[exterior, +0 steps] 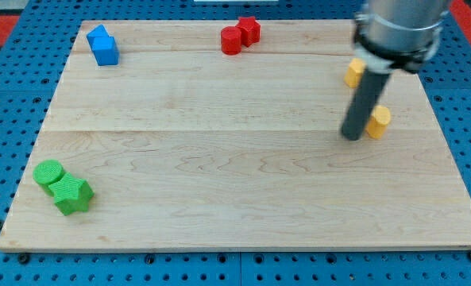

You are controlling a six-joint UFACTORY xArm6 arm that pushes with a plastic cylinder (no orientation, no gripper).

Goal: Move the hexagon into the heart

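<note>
A yellow block that looks like a hexagon (377, 121) lies near the board's right edge. A second yellow block (352, 73), possibly the heart, sits above it, partly hidden behind the arm, so its shape is unclear. My tip (352, 137) rests on the board just left of the hexagon-like block, close to or touching its left side. The rod rises from there to the arm's grey body (398, 32) at the view's top right.
Two blue blocks (103, 45) touch at the top left. A red round block (231, 40) and a red star (249, 30) touch at the top middle. A green round block (48, 172) and a green star (72, 195) touch at the bottom left.
</note>
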